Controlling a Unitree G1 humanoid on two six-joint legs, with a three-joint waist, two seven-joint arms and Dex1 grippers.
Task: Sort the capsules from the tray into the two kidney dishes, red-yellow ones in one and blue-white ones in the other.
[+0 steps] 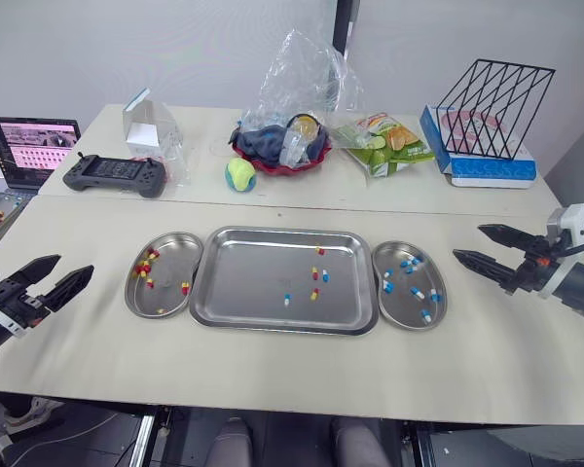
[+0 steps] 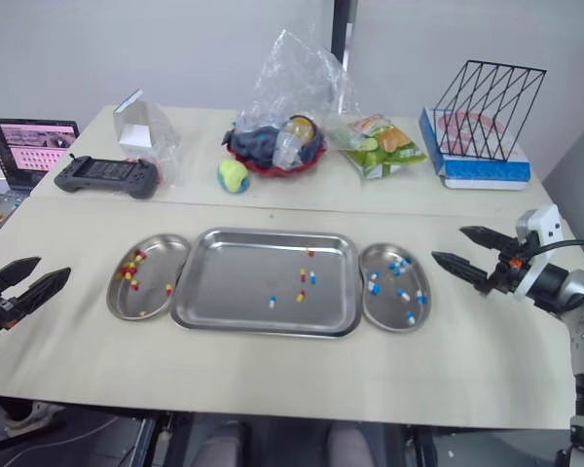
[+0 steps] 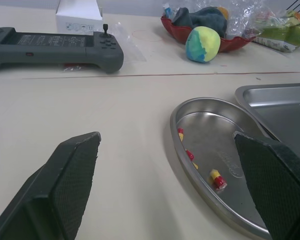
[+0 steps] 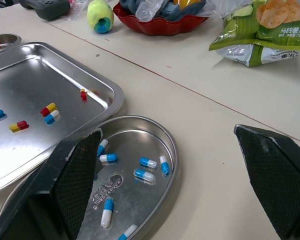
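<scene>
A cream table [image 1: 273, 379] stood before a pale grey wall. The left gripper [image 1: 75, 265] hung empty, fingers spread wide, with the left kidney dish [image 1: 131, 292] of red-yellow capsules [image 1: 144, 267] at its 3 o'clock. A few mixed capsules [image 1: 317, 275] lay in the tray [image 1: 253, 282]. The right kidney dish [image 1: 440, 302] sat at 9 o'clock from the right gripper [image 1: 467, 242], which was likewise wide open and empty. The snack bag [image 4: 260, 30] bore Chinese print.

The green crisp bag [image 4: 250, 35] reads "马铃薯片" on its white band; the stamp [image 4: 107, 186] in the right kidney dish [image 4: 173, 150] is illegible
</scene>
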